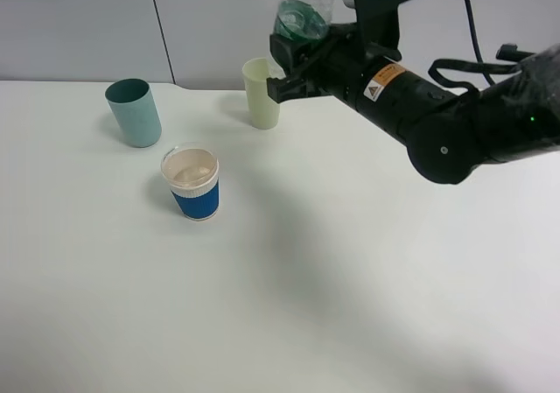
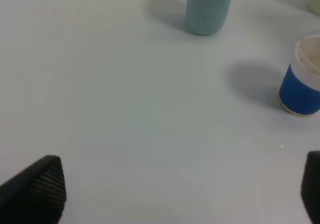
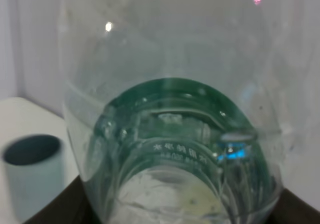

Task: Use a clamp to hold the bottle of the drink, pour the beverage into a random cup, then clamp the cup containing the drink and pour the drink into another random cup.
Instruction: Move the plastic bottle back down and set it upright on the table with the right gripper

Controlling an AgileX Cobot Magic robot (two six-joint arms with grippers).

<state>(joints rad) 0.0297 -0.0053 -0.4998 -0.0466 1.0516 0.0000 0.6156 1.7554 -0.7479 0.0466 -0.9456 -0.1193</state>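
Now the right tool is clamped shut on the bottle, holding it up off the tabletop, close by the pale yellow-green tumbler in the high view. The blue-sleeved cup stands upright near the teal tumbler. The left tool hangs over the tabletop, jaws spread wide, gripping nothing

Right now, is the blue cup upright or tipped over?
Upright. The blue cup stands on its base on the table, rim level and mouth facing up.
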